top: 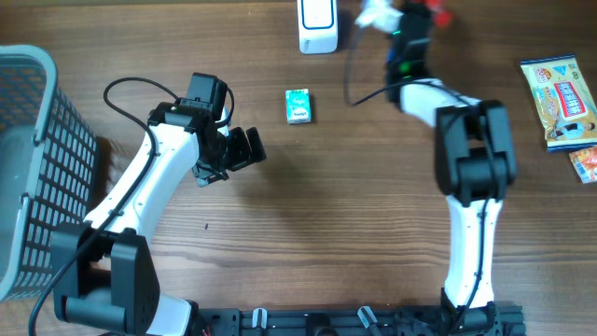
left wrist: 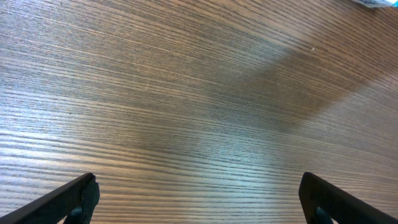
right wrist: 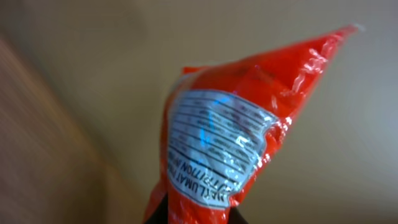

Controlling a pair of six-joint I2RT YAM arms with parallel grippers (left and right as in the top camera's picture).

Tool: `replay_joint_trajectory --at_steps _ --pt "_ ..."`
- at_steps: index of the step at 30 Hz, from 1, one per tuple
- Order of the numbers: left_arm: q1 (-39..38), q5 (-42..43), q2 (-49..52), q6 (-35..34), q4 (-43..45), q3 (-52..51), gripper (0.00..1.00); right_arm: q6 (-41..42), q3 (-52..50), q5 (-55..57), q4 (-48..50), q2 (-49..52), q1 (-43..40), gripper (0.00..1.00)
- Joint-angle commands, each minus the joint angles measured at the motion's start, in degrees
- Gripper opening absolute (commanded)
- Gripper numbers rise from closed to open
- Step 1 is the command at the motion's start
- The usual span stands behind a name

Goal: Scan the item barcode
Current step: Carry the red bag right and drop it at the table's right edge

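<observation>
Two claws are in view, and only one is busy. The right claw [top: 415, 17] is pinched narrow on a red packet [right wrist: 211, 143] at the far edge of the bench [left wrist: 186, 93], and the packet looks lifted clear of the wood. From the wrist view its long axis runs up and away from the fingers, leaning right, with a white printed label facing the camera. I can't pick out a barcode on that face.

Close by on that claw's left stands a white unit [top: 317, 26], which I take for the scanner. The coming move likely turns on carrying the packet rightward, away from the unit. The right arm is plainly the nearer one.

The left claw [top: 248, 149] hangs wide and empty, near a small green box [top: 298, 105]. Farther out are yellow snack packets [top: 558, 98] on the right and a grey basket [top: 37, 140] on the left.
</observation>
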Motion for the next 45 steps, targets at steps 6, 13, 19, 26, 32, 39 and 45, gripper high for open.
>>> replay_joint_trajectory --at_steps 6,13,19,26,32,39,45 --pt "0.02 -0.74 -0.57 -0.35 -0.02 0.72 1.00 40.87 1.22 29.90 -31.80 0.20 -18.32 0.04" --pt "0.02 -0.72 -0.57 -0.35 -0.04 0.72 1.00 47.04 1.18 33.86 -38.88 0.07 -23.43 0.04" --pt "0.02 -0.72 -0.57 -0.35 -0.04 0.72 1.00 48.15 1.18 33.09 -40.11 -0.02 -20.72 0.78" --pt "0.02 -0.72 -0.57 -0.35 -0.04 0.72 1.00 57.11 1.20 15.67 -54.05 -0.42 -15.17 1.00" --pt "0.02 -0.72 -0.57 -0.35 -0.02 0.72 1.00 75.36 1.20 -5.07 -67.78 -4.09 -16.41 1.00" --pt "0.02 -0.72 -0.57 -0.35 -0.04 0.72 1.00 79.71 1.20 -38.58 -75.36 -18.60 -22.97 1.00" --pt "0.02 -0.72 -0.57 -0.35 -0.02 0.72 1.00 89.29 1.20 -46.93 -83.69 -34.40 -22.27 1.00"
